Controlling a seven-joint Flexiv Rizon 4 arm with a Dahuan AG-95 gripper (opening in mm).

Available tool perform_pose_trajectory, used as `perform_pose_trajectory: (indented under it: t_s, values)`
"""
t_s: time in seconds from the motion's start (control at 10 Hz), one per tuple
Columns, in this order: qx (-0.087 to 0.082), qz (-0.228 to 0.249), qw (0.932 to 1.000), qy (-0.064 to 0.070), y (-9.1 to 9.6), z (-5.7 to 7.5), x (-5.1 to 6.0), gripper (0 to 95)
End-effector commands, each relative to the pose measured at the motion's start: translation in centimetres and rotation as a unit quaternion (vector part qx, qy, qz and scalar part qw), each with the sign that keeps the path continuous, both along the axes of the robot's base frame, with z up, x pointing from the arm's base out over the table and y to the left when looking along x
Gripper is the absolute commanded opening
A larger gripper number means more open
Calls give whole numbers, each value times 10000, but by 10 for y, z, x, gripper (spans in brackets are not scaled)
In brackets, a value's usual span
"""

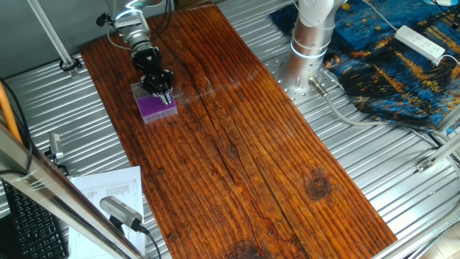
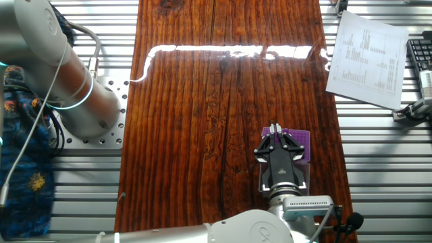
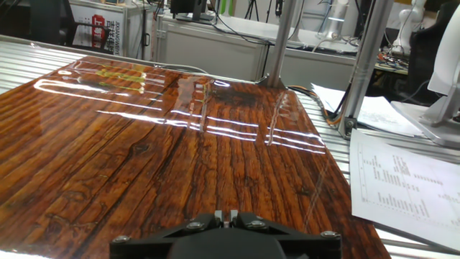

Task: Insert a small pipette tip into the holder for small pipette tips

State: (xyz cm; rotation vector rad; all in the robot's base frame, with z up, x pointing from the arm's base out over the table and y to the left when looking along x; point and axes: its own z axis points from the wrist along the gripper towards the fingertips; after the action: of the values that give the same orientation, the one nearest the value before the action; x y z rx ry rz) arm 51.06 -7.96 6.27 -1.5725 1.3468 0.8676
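The tool (image 2: pixel 273 127) is held closed over the purple holder (image 1: pixel 157 108) (any tip gripped cannot be told).

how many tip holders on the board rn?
1. The purple-topped tip holder sits near the wooden board's edge, directly under the pincer, which partly covers it. Hand view doesn't show it.

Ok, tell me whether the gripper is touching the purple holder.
Cannot tell. In both fixed views the gripper overlaps the purple holder, hiding any contact or gap. The hand view does not show the holder.
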Motion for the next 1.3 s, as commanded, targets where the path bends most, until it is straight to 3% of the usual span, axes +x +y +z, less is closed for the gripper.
perform_pose_trajectory:
  t_s: [0.1, 1.3]
  values:
    - [-20, 4, 10000, -17, 1, 0, 0, 0]
    - [-16, -3, 10000, -12, 2, -2, -2, 0]
